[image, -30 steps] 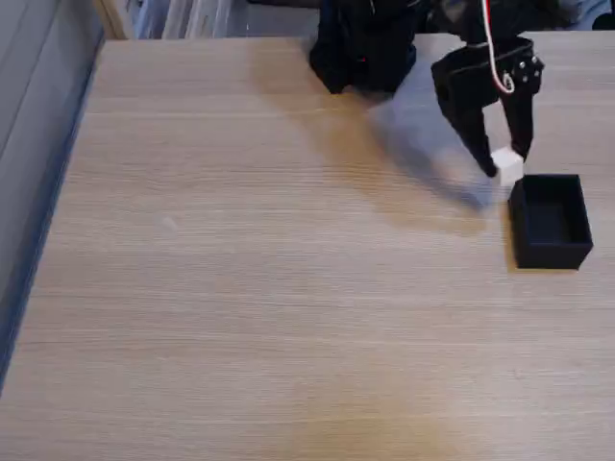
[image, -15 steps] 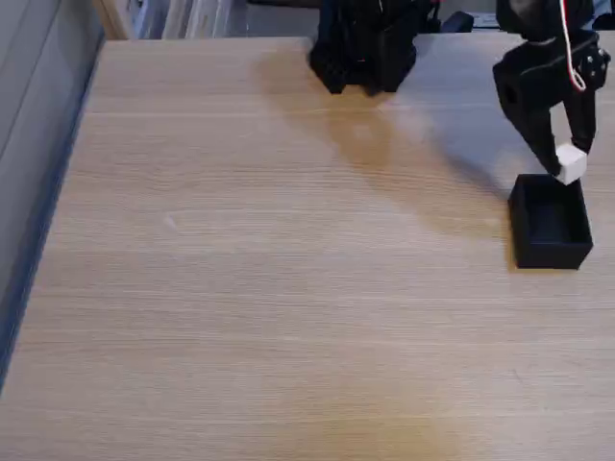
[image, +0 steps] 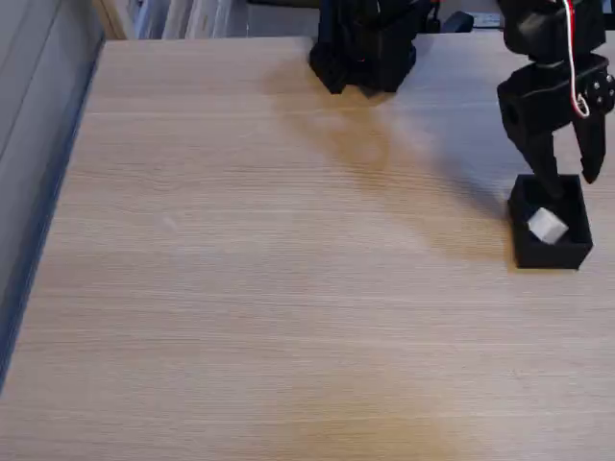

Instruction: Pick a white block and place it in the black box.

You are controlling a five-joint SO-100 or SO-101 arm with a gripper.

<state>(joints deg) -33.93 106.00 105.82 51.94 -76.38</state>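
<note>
resting inside the small matte black open-topped box [image: 551, 252] near the right edge of the pale wood-grain tabletop [image: 269, 269], the small white cube [image: 548, 226] lies free; the black two-finger gripper [image: 571, 179] hangs above, jaws spread, empty. the black arm base [image: 363, 43] stands at the far edge.

1. One white block [image: 548, 227], a small cube lying inside the box.
2. One black box [image: 577, 252], open at the top, on the right side of the fixed view.
3. One gripper [image: 573, 181] with two black fingers spread apart above the box's far edge.
4. One black arm base [image: 365, 48] at the table's far edge.
5. One wooden table [image: 269, 288].
6. One red and white cable [image: 574, 67] running down the arm.
</note>
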